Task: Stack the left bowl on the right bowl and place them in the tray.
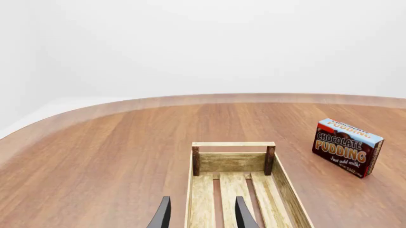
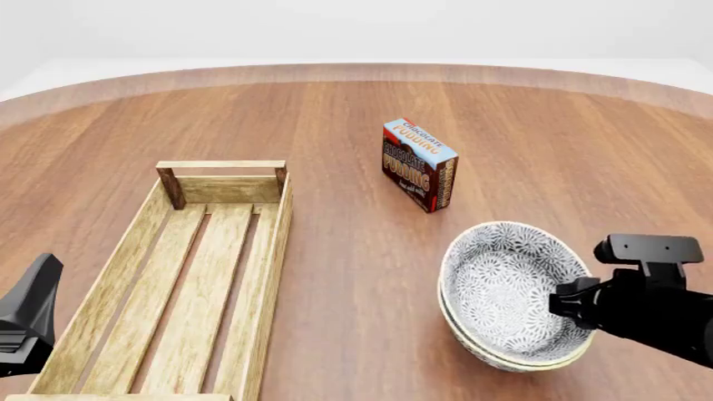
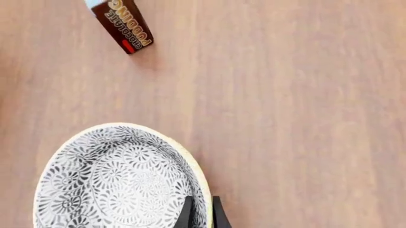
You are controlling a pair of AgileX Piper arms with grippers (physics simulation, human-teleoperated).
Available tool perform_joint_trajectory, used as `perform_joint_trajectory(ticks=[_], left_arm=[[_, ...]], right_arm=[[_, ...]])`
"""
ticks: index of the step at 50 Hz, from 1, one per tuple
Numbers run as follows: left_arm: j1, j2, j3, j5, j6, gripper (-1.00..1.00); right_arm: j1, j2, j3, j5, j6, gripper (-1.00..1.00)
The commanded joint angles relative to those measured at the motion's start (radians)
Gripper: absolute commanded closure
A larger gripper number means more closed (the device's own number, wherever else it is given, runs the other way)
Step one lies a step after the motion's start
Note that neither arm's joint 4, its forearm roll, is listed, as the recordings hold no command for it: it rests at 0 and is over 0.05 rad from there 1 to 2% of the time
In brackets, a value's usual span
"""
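Note:
Two patterned grey-and-white bowls sit nested, the upper bowl (image 2: 502, 284) inside the lower bowl (image 2: 482, 351), at the right of the table. My right gripper (image 2: 570, 302) is shut on their right rim. The right wrist view shows its fingers (image 3: 201, 213) pinching the cream rim of the bowl (image 3: 114, 180). The stack looks tilted; I cannot tell whether it touches the table. The light wood tray (image 2: 220, 164) lies at the left, with nothing in it. My left gripper (image 1: 201, 216) is open and empty, over the near left side of the tray (image 1: 233, 144). It shows at the front view's lower left edge (image 2: 28, 322).
A chocolate pudding box (image 2: 419, 164) stands upright between the tray and the bowls, farther back. It also shows in the left wrist view (image 1: 347, 147) and the right wrist view (image 3: 120, 23). The round wooden table's rim (image 2: 356, 71) curves along the back.

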Motion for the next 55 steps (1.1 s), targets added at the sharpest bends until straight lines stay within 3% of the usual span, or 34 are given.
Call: perform_joint_trajectory(ticks=[1,6,11,18,41,55], left_arm=[[0.0,0.0,0.0,0.0,0.0,-1.0],[0.0,0.0,0.0,0.0,0.0,-1.0],[0.0,0.0,0.0,0.0,0.0,-1.0],[0.0,0.0,0.0,0.0,0.0,-1.0],[0.0,0.0,0.0,0.0,0.0,-1.0],[0.0,0.0,0.0,0.0,0.0,-1.0]], right_arm=[[-0.017,-0.092,-0.038,0.086,0.01,1.0],[-0.019,-0.174,-0.086,0.167,0.008,1.0],[0.015,-0.322,-0.166,0.283,0.074,1.0],[-0.014,-0.341,-0.283,0.338,0.085,1.0],[0.044,-0.106,-0.707,0.432,-0.006,1.0],[0.171,0.097,-0.915,0.398,-0.017,1.0]])
